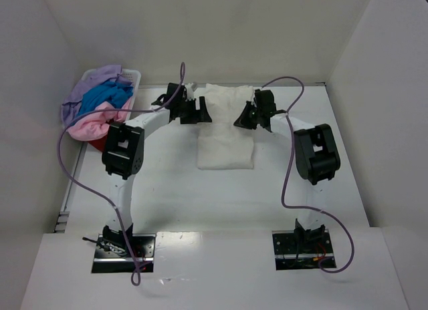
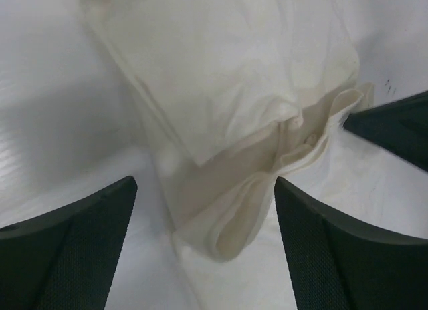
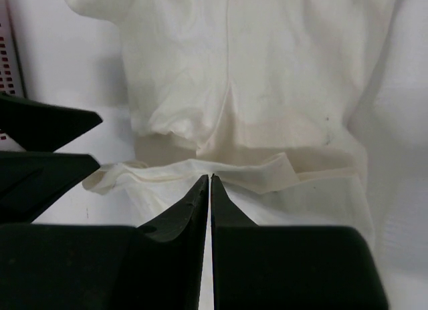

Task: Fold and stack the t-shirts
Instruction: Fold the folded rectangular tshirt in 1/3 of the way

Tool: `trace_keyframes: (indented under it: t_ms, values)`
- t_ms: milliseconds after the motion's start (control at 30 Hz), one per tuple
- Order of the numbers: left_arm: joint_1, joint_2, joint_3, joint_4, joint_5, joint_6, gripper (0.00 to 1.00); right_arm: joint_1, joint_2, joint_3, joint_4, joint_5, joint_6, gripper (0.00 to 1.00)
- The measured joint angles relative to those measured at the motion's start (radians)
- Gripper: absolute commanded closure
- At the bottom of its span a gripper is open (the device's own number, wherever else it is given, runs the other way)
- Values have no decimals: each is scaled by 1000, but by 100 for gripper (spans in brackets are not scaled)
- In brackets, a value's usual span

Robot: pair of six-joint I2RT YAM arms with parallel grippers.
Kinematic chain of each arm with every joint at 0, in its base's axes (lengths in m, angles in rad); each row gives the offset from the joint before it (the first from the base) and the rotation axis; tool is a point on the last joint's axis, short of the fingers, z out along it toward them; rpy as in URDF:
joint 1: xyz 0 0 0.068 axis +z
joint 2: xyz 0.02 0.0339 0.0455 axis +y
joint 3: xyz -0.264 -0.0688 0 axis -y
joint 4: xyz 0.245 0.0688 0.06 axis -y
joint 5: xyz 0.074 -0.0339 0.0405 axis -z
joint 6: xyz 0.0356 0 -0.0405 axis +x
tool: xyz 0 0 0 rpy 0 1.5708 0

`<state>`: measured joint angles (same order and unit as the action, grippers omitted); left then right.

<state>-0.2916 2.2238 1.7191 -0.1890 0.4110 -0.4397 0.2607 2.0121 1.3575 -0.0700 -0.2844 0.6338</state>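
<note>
A cream-white t-shirt (image 1: 226,139) lies partly folded on the white table between both arms. My left gripper (image 1: 200,113) is over its left edge, open, and a loose fold of the shirt (image 2: 241,216) lies between the wide-apart fingers (image 2: 328,250) without touching them. My right gripper (image 1: 243,120) is at the shirt's right side, its jaws shut tip to tip (image 3: 210,178) just short of a raised ridge of the shirt's hem (image 3: 267,173). Lilac (image 1: 93,89), bright blue (image 1: 110,95), pale pink (image 1: 100,121) and red (image 1: 99,143) t-shirts are heaped in the basket.
The white plastic basket (image 1: 137,74) stands at the far left corner against the enclosure walls. Its perforated side (image 3: 5,56) shows in the right wrist view, as do the left gripper's fingers (image 3: 40,123). Purple cables loop over both arms.
</note>
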Motion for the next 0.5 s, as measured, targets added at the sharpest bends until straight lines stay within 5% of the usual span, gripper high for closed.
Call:
trace_keyframes:
  t_ms: [233,500]
  values:
    - [20,-265,-225,50,-81,15,7,-27,-50,10,-24,31,-8,89]
    - [-38,-467,-442,203,-66,-69,43,-35,-198,-59,-14,37,-13,88]
